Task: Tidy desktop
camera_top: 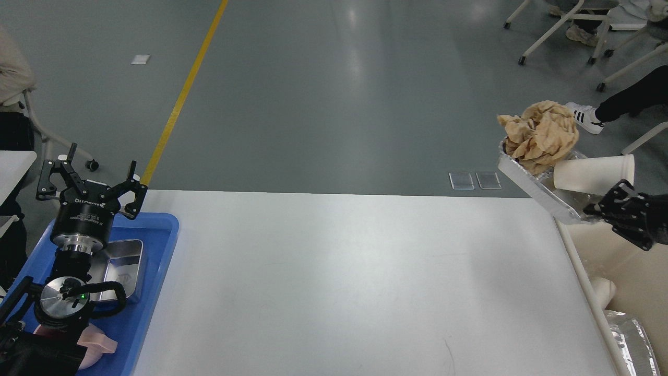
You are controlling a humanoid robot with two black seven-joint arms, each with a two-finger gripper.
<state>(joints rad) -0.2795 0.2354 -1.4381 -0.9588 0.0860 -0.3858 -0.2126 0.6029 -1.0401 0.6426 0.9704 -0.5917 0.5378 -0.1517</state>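
Note:
The white desktop (355,282) fills the middle of the head view. My left gripper (94,175) is open and empty, held above the far end of the blue tray (156,271). My right gripper (592,209) is shut on the near edge of a foil tray (527,183), held tilted in the air past the desktop's right edge, over the beige bin (626,261). In the foil tray lie crumpled brown paper (543,136) and a white paper cup (595,175) on its side.
A metal box (122,266) and a pink object (96,344) lie in the blue tray. The beige bin holds a white cup (603,290) and crumpled foil (629,339). Chairs and a person's leg (616,107) are at the far right.

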